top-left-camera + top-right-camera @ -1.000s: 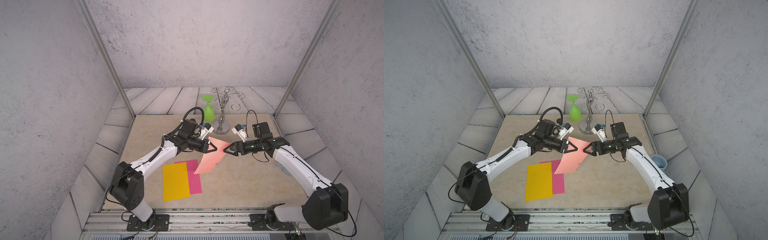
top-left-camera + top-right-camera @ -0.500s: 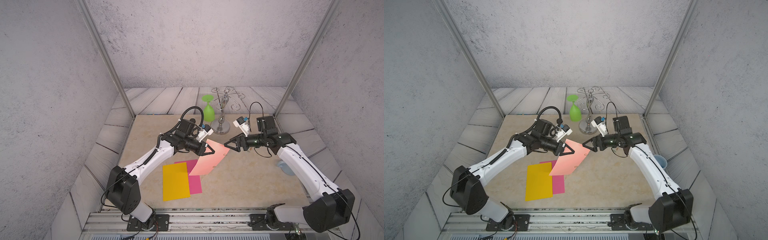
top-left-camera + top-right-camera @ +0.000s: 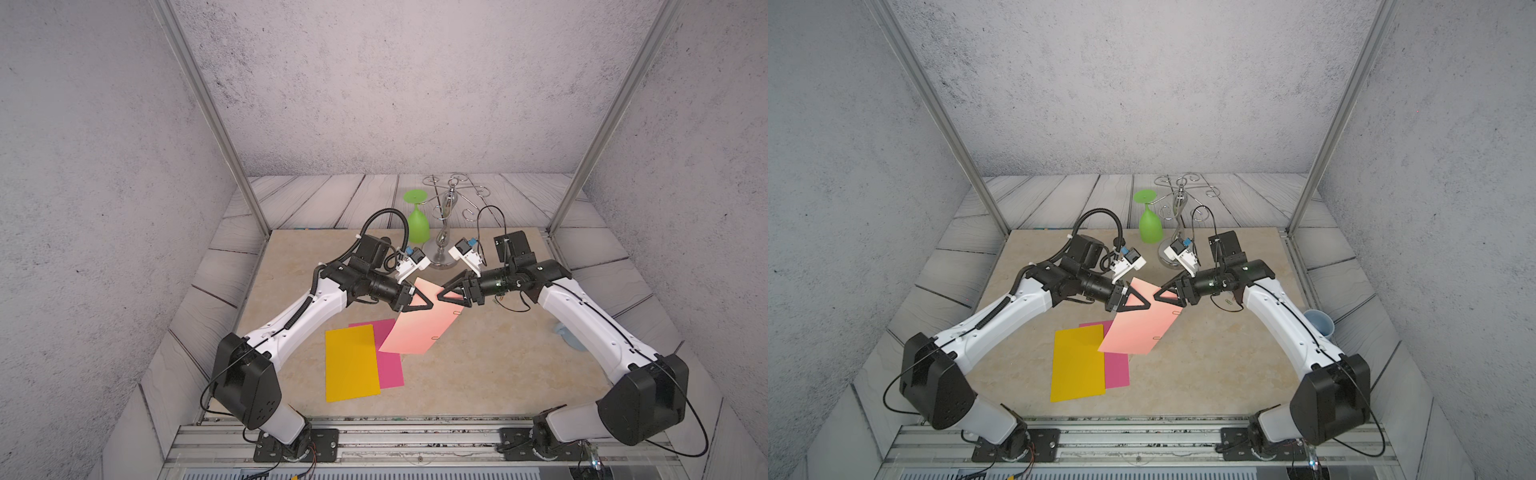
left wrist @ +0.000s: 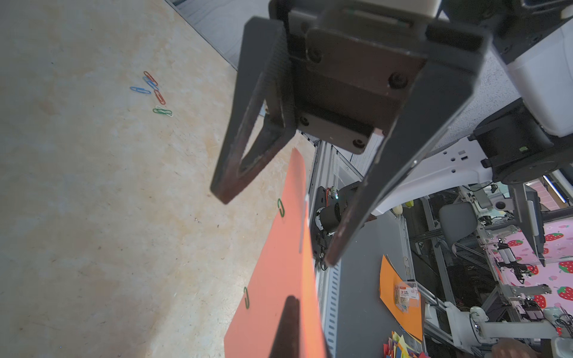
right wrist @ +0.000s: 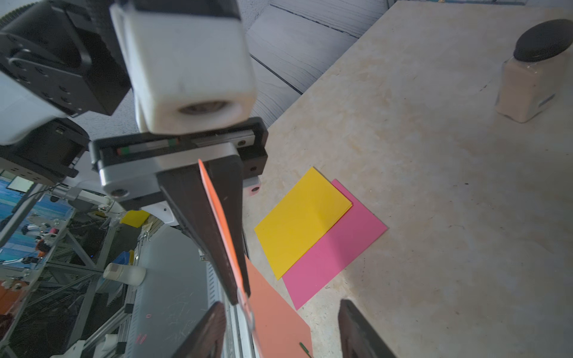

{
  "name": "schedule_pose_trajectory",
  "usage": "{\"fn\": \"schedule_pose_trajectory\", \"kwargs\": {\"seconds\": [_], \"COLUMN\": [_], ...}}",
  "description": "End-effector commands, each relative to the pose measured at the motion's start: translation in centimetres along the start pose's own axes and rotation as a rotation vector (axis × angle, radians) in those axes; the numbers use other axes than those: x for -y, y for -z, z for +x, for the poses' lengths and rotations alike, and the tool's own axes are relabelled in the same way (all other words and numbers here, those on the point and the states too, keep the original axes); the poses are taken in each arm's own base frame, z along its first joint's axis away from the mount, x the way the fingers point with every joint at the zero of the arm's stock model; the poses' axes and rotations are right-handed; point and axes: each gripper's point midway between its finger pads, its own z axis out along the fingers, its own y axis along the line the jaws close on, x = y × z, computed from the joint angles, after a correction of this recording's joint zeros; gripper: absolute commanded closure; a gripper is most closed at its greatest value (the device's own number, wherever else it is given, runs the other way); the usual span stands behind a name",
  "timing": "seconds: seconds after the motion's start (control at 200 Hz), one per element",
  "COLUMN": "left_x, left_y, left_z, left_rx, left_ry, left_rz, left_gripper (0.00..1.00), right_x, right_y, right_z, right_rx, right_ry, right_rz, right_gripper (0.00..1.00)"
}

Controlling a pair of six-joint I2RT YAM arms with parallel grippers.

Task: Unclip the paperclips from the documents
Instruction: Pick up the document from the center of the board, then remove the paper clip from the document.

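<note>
Paperclips (image 4: 281,207) remain on the salmon pink sheet (image 3: 415,332), along its free edge. The right gripper (image 4: 276,227), jaws apart, straddles that edge, with the nearer green clip just beside its fingertips and a second green clip (image 4: 246,297) further along. The left gripper (image 3: 430,305) is clamped on the sheet near its raised end and holds it tilted, clear of the worktop (image 3: 478,374).

Judgement: the right jaws should close on the nearer clip's wire alone, not the paper, then draw it off along its own length, away from the edge, while the left grip holds firm. A sideways pull risks creasing or tearing.

Beyond, the yellow sheet (image 3: 351,361) overlaps the magenta sheet (image 3: 390,370), both flat on the worktop. Loose clips (image 4: 153,93) lie clustered well apart.

Not determinable:
- whether a pale streak on the pink edge is a third clip
</note>
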Motion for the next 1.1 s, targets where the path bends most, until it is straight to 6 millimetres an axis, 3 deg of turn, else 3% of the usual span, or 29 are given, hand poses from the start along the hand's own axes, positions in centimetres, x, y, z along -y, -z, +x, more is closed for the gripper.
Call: {"fn": "schedule_pose_trajectory", "kwargs": {"seconds": [0.0,0.265,0.565,1.096], "left_x": [0.7,0.4,0.3,0.1], "left_y": [0.3,0.1,0.2,0.2], "left_z": [-0.2,0.1,0.4,0.7], "left_rx": [-0.006,-0.019,-0.034,-0.046], "left_ry": [-0.033,-0.031,-0.039,-0.035], "left_rz": [0.029,0.027,0.015,0.01], "left_gripper": [1.0,1.0,1.0,1.0], "right_x": [-1.1,-1.9,-2.2,-2.2], "right_y": [-0.5,-0.5,-0.4,-0.5], "right_z": [-0.2,-0.2,-0.4,-0.3], "right_rx": [-0.014,-0.015,-0.013,-0.018], "right_ry": [0.031,0.036,0.028,0.013], "right_rz": [-0.074,-0.109,-0.13,-0.139], "right_gripper": [0.45,0.63,0.66,0.84]}}
